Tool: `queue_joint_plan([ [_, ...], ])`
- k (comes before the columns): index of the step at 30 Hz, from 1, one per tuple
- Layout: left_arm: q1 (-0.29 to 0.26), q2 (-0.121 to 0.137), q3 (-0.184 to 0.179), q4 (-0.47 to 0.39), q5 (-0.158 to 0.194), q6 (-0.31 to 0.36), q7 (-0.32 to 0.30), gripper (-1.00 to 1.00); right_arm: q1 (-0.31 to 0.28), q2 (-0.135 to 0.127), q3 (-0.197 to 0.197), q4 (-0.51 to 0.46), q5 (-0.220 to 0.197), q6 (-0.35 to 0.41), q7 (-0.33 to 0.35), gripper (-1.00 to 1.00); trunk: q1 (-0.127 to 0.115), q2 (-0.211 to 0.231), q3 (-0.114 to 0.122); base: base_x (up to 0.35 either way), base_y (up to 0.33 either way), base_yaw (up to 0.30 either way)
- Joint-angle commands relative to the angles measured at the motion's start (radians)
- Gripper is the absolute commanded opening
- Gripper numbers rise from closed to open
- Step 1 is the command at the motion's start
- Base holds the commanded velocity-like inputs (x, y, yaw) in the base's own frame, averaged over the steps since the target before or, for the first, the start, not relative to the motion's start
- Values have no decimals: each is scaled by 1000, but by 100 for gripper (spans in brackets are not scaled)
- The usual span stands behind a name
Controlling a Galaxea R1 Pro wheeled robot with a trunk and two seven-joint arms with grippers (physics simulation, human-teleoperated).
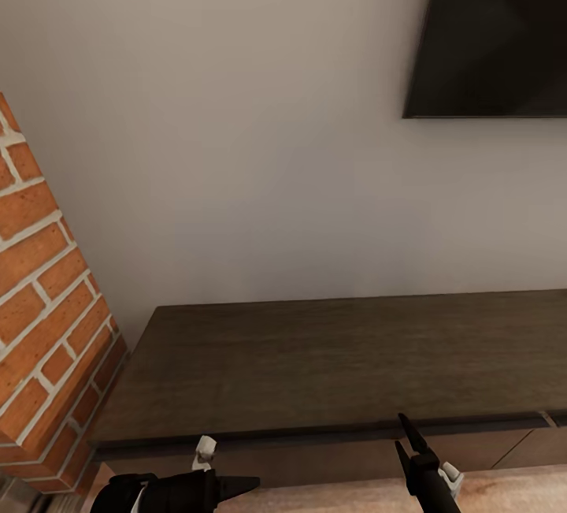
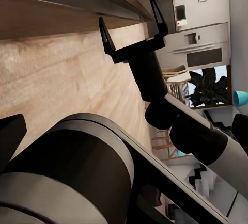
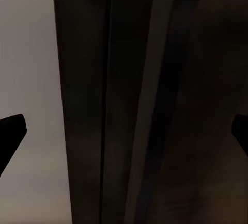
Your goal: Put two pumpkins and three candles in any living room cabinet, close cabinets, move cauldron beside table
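Right hand (spread wide, empty) faces the cabinet.

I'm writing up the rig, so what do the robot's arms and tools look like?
Both arms are light grey cylindrical links with rounded black joints. The right tool is a matte black fork of two thin pointed fingers on a crossbar. The left tool ends in dark tapered tips. Small white fittings sit near each wrist.
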Motion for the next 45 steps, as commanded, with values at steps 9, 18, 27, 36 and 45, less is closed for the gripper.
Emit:
queue_joint_plan([
  [9, 0, 1, 0, 0, 2, 11, -2, 100, 0, -1, -1, 0, -11, 10, 3, -100, 0, 0, -1, -8, 0, 0],
  [18, 0, 1, 0, 0, 2, 11, -2, 100, 0, -1, -1, 0, -11, 11, 6, -100, 0, 0, -1, -122, 0, 0],
  [27, 0, 0, 0, 1, 2, 10, -2, 100, 0, -1, -1, 0, -11, 11, 6, -100, 0, 0, -1, -5, 0, 0],
  [36, 0, 0, 0, 1, 2, 10, -2, 100, 0, -1, -1, 0, -11, 10, 4, -100, 0, 0, -1, 0, 0, 0],
  [45, 0, 1, 0, 1, 2, 10, -2, 100, 0, -1, -1, 0, -13, 11, 17, -100, 0, 0, -1, 0, 0, 0],
])
